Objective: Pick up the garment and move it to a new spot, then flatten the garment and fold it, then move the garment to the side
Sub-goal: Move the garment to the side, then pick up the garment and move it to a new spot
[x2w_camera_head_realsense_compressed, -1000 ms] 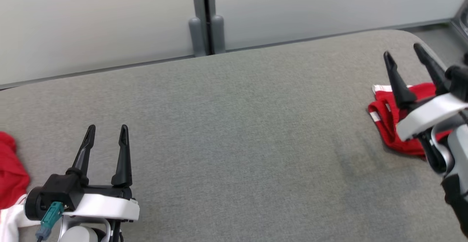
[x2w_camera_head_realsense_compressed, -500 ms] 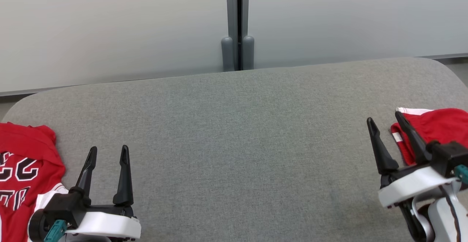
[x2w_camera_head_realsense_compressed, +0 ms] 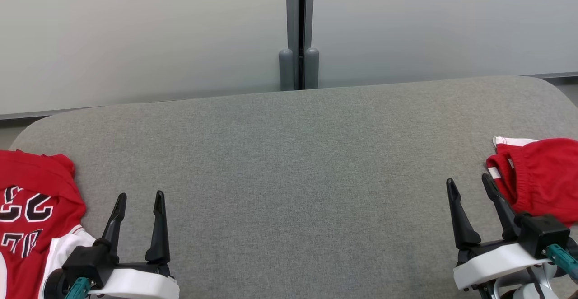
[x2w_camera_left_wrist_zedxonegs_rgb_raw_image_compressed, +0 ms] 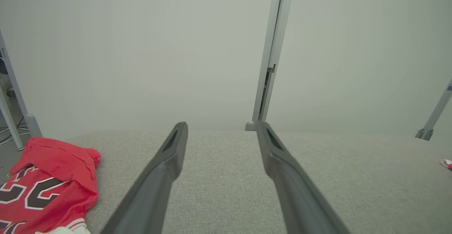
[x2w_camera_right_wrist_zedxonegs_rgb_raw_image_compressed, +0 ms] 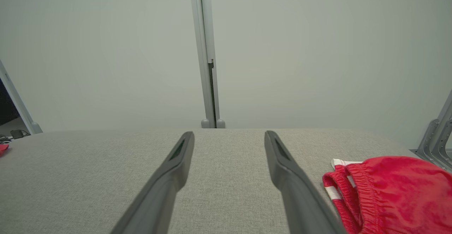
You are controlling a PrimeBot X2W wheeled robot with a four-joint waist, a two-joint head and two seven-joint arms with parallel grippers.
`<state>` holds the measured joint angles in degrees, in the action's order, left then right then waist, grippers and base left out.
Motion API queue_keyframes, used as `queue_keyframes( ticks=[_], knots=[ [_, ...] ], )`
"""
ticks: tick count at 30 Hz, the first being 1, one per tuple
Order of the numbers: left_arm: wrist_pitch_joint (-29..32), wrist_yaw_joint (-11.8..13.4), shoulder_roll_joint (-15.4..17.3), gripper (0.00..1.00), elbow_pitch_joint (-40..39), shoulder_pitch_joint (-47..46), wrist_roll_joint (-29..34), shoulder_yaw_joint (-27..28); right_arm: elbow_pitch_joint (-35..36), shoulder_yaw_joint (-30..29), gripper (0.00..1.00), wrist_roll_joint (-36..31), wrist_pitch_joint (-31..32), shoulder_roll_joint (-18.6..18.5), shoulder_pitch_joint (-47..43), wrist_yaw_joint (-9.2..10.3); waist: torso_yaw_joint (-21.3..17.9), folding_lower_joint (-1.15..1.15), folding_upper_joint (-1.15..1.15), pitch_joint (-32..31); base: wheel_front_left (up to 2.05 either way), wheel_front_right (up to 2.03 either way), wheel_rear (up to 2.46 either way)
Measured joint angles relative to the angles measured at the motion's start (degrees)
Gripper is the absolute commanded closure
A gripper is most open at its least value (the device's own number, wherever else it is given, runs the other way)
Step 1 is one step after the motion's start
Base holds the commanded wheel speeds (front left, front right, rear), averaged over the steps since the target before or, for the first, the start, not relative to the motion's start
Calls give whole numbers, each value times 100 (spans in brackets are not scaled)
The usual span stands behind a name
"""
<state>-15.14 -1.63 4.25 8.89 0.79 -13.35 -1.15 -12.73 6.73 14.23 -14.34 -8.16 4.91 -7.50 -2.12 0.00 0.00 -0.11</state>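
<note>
In the head view we see the left gripper (x2w_camera_head_realsense_compressed: 140,194) and the right gripper (x2w_camera_head_realsense_compressed: 467,178) well above the grey table (x2w_camera_head_realsense_compressed: 289,163), both with jaws spread wide and nothing between them. The red jersey (x2w_camera_head_realsense_compressed: 31,199) lies rumpled at the table's left edge, near the left gripper. The red shorts (x2w_camera_head_realsense_compressed: 542,177) sit in a compact bundle at the right edge, just beside the right gripper. We judge the shorts already set aside and the jersey the next garment to lift. So we would bring the left gripper over a raised fold near its top edge, pinch it firmly, and carry it to the bare middle of the table, where both arms can flatten it. In the left wrist view the fingers (x2w_camera_left_wrist_zedxonegs_rgb_raw_image_compressed: 166,177) stand apart over the table. The jersey lies to their lower left, cut off by the frame so its lettering reads only in part. A red-and-white scrap (x2w_camera_left_wrist_zedxonegs_rgb_raw_image_compressed: 446,164) at the far right edge is too small to name. In the right wrist view the shorts lie to the lower right of the spread fingers (x2w_camera_right_wrist_zedxonegs_rgb_raw_image_compressed: 293,184) and run out of frame. We cannot tell whether a finger touches them, nor how neatly they are folded.
</note>
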Motion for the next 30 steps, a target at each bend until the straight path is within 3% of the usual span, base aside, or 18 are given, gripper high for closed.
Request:
queue_keyframes(
  ticks=[21,30],
  knots=[
    [0,-140,-99,0,89,-17,124,98,86,259,0,35,-23,-57,-16,0,-31,0,0,32,0,0,0],
    [0,-142,-118,0,157,-61,164,140,90,381,0,104,4,-66,-19,0,386,0,0,-10,0,0,0]
  ],
)
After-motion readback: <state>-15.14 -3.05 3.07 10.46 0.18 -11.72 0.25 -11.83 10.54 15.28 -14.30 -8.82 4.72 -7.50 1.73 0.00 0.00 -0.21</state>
